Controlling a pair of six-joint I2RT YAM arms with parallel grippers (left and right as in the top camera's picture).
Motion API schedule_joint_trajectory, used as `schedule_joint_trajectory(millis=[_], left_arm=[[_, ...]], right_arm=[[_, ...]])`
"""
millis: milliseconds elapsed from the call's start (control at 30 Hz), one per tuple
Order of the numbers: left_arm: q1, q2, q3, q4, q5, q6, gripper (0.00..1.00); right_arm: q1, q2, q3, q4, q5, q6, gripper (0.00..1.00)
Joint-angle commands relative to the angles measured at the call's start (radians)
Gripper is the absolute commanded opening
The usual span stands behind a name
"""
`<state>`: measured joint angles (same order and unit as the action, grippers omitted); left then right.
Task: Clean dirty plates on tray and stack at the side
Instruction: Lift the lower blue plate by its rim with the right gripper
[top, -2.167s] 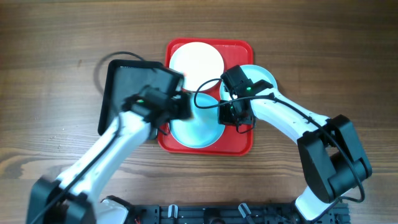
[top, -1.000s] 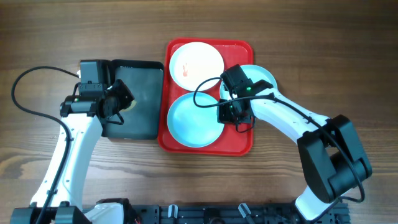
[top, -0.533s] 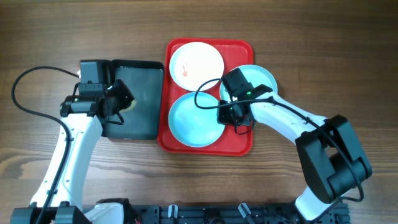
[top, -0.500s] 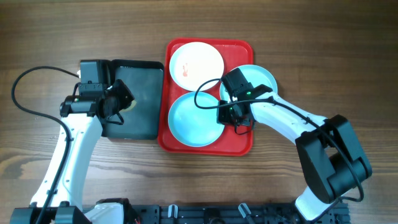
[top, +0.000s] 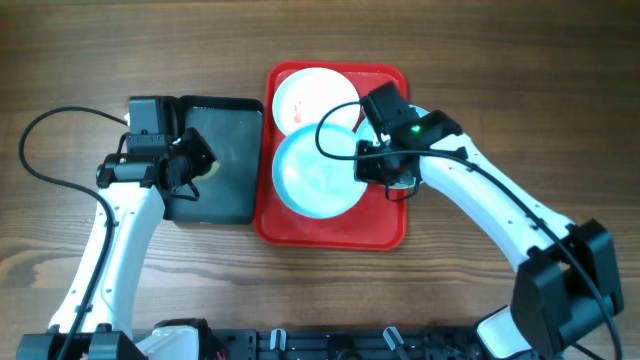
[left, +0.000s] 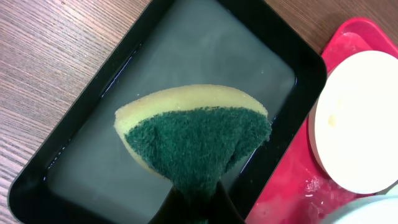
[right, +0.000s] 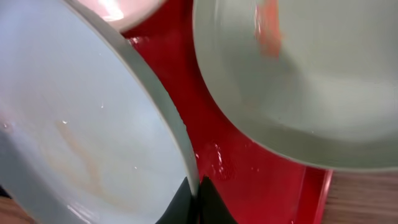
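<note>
Surface: brown wooden table (top: 500, 60), filling the overhead frame to every edge.
Grain: runs left to right, with dark streaks and a paler swirl at lower left of the frame.
Light: even and soft; shadows faint.

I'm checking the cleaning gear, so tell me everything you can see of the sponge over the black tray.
The sponge has two layers: pale yellow foam behind a dark green scouring face turned toward the wrist camera. It is bent into a fan shape, pinched at its lower end by the shut left gripper. It hangs over the black tray, which holds a shallow film of liquid; whether it touches that liquid cannot be told.
</note>
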<state>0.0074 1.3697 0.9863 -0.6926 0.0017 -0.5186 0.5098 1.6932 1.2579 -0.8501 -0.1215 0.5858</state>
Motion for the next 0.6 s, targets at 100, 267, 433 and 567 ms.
schedule_joint_trajectory(millis=[100, 267, 433, 567], left_arm=[[-0.010, -0.006, 0.006, 0.004, 0.008, -0.013, 0.04], [-0.013, -0.006, 0.006, 0.004, 0.008, -0.013, 0.04], [-0.019, -0.006, 0.006, 0.002, 0.008, -0.013, 0.04], [-0.019, -0.006, 0.006, -0.013, 0.008, -0.013, 0.04]], right_arm=[[0.005, -0.010, 0.023, 0.185, 0.037, -0.018, 0.04], [0.056, 0.021, 0.023, 0.344, 0.077, -0.009, 0.04], [0.157, 0.073, 0.026, 0.487, 0.214, -0.009, 0.04], [0.217, 0.112, 0.028, 0.614, 0.316, -0.050, 0.04]])
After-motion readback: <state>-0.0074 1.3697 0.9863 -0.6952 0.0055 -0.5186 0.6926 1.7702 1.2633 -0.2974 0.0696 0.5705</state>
